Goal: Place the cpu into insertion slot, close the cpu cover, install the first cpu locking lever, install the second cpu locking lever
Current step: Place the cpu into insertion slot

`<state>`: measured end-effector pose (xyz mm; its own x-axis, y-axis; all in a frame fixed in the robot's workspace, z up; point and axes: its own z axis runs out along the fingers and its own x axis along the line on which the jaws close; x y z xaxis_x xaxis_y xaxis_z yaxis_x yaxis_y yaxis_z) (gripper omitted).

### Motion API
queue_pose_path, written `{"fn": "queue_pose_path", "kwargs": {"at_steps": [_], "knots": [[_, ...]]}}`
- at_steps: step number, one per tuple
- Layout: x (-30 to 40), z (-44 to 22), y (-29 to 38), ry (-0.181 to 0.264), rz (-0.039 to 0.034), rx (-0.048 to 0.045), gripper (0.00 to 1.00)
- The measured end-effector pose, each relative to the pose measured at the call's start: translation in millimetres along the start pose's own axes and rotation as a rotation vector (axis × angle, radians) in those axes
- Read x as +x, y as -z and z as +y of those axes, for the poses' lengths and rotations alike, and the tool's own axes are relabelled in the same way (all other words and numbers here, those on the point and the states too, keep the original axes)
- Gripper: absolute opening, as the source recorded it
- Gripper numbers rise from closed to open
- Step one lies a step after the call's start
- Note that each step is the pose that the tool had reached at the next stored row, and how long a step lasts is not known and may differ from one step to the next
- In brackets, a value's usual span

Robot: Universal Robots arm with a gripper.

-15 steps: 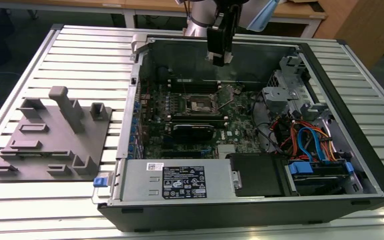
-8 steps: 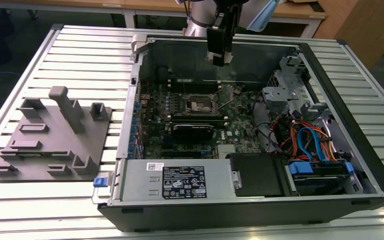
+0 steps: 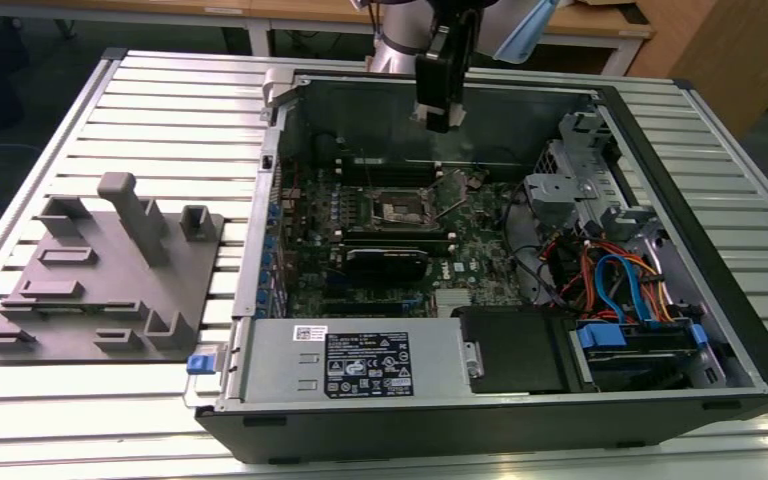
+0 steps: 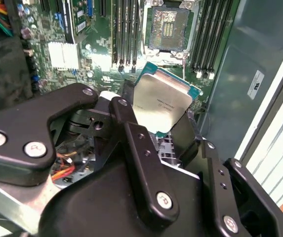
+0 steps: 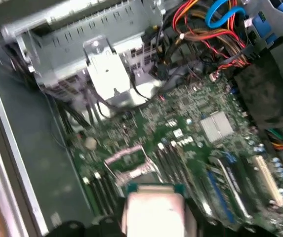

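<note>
Second wrist view: the cpu (image 4: 162,101) is gripped by its edges in the hand (image 4: 158,121), closed onto it, and is carried high over the motherboard (image 4: 97,54), with the insertion slot (image 4: 168,27) seen below, just ahead.

Whole setup's on a pale grey slatted metal table (image 3: 157,90), lit pretty evenly with no harsh shadows. Past the far edge there are light wooden desks (image 3: 157,12), plus a wooden panel (image 3: 724,50) at the exterior view's far right. Dark floor (image 3: 71,40) shows on the exterior view's left.
</note>
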<state>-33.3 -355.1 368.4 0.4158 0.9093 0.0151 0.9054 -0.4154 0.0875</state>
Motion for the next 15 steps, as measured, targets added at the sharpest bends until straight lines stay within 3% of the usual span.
{"fn": "queue_pose_path", "kwargs": {"at_steps": [11,15], "knots": [[-0.1,-0.1,-1.3,0.198,0.0175,0.0031,0.54],[-0.5,-1.2,-4.9,0.259,0.0228,0.0040,0.54]]}}
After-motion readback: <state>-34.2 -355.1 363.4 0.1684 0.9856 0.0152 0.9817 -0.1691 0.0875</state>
